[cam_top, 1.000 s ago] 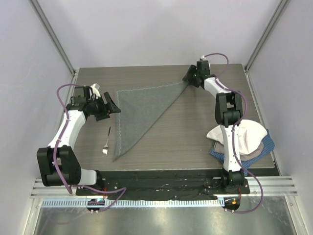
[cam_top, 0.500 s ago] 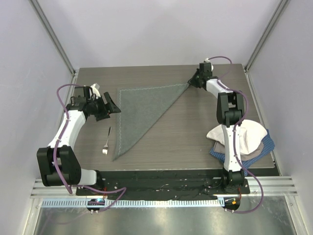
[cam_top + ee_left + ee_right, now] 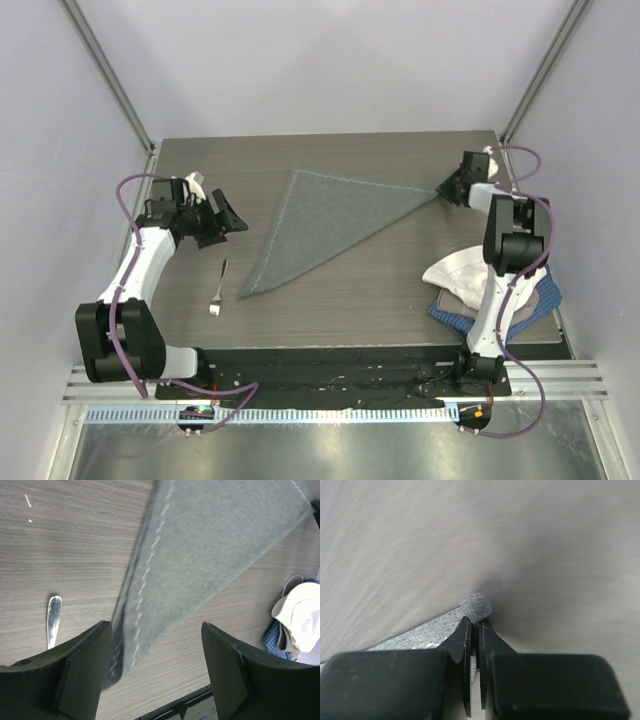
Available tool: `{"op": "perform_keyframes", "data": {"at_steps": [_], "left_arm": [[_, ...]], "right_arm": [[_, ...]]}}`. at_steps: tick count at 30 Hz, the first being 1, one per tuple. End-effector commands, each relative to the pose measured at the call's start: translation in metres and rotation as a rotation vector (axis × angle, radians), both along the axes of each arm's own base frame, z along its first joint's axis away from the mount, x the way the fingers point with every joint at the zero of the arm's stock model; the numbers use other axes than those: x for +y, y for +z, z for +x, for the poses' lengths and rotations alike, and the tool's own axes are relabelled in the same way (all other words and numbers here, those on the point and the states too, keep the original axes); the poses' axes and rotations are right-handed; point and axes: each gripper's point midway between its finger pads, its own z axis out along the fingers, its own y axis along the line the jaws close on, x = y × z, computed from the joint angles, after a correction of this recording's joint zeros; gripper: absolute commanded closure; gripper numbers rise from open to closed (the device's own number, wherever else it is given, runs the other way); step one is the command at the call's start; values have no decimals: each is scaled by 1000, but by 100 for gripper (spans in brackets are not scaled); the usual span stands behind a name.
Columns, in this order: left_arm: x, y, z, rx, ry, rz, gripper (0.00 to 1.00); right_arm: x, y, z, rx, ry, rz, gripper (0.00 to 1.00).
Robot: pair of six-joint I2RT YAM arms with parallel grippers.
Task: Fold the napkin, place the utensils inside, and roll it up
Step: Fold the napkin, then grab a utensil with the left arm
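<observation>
The grey-green napkin [image 3: 330, 222] lies folded into a triangle on the table, one tip reaching far right. My right gripper [image 3: 444, 190] is shut on that tip; in the right wrist view a small bunch of napkin [image 3: 476, 606] pokes out past the closed fingertips. The left gripper [image 3: 226, 212] hovers at the table's left, open and empty, apart from the napkin's left edge [image 3: 145, 580]. A small silver fork [image 3: 218, 290] rests on the table below it; its handle end [image 3: 52, 615] shows beside the left finger [image 3: 82, 670].
A cream-white cloth [image 3: 490, 275] lies over a blue checked cloth [image 3: 535, 305] at the right front of the table. Metal frame posts [image 3: 110, 75] stand at the back corners. The table's front edge [image 3: 330, 350] runs by the arm bases.
The right gripper closed on the napkin's far right tip and pulled it right, toward the table's right edge. The whole triangle slid right, away from the left gripper. The left arm stayed put.
</observation>
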Motion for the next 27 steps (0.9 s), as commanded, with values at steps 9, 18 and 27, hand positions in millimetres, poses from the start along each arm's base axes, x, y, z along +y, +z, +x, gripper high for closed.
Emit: {"op": "perform_keyframes", "data": {"at_steps": [9,18,27], "left_arm": [[22,-13,-16,36,72,116,23],[60,-67,-43,233,169,320,31],[62,-107,-68,407,159,343,44]], "right_arm": [[-65,15,-57,45,-122,-103,69],[-37,103,-65,-121,18,-64,43],[-12,160,-99,-247,124,-50,42]]}}
